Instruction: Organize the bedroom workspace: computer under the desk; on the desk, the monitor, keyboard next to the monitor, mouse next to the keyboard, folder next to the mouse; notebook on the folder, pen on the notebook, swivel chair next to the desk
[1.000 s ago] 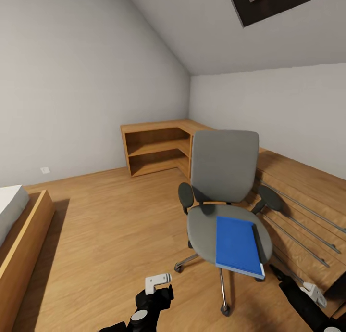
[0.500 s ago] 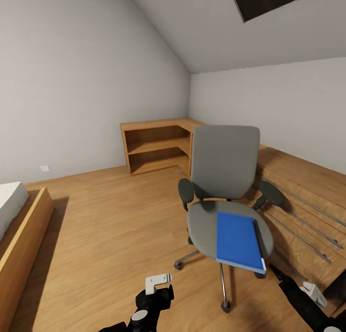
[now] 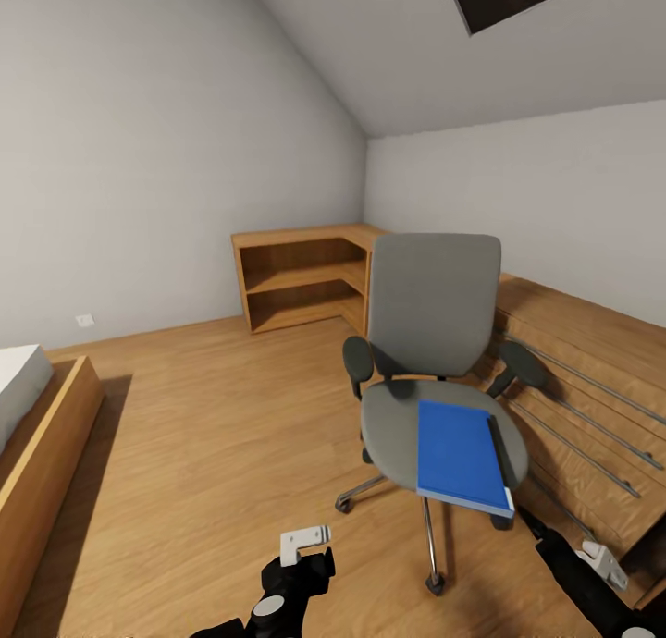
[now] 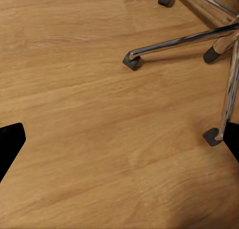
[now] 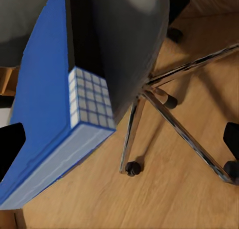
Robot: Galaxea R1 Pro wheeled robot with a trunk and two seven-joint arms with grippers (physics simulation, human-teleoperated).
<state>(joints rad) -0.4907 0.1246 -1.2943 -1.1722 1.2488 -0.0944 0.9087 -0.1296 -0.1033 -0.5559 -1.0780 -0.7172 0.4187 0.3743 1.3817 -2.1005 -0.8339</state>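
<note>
The swivel chair [image 3: 433, 342] stands on the light wood floor [image 3: 213, 435] right of centre in the head view, its grey back upright and its seat turned toward the camera. The folder [image 3: 460, 455] lies flat on the right half of the seat — bright blue, with a black strip along its right edge — and its near end overhangs the seat's front rim. Behind the chair a wooden corner shelf unit [image 3: 301, 282] sits against the far grey walls, and low wooden drawer cabinets [image 3: 592, 388] run along the right wall just beside the chair. A wood-framed bed [image 3: 37, 435] shows at the left edge. The left hand [image 3: 301, 541] hangs low at the near edge above bare floor, holding nothing; its wrist view has the dark fingertips [image 4: 10, 144] set wide apart, with the chair's silver star base beyond them. The right hand [image 3: 601, 564] sits low at the near right, near the folder's overhanging corner — its fingers stand apart and nothing lies between them.
</note>
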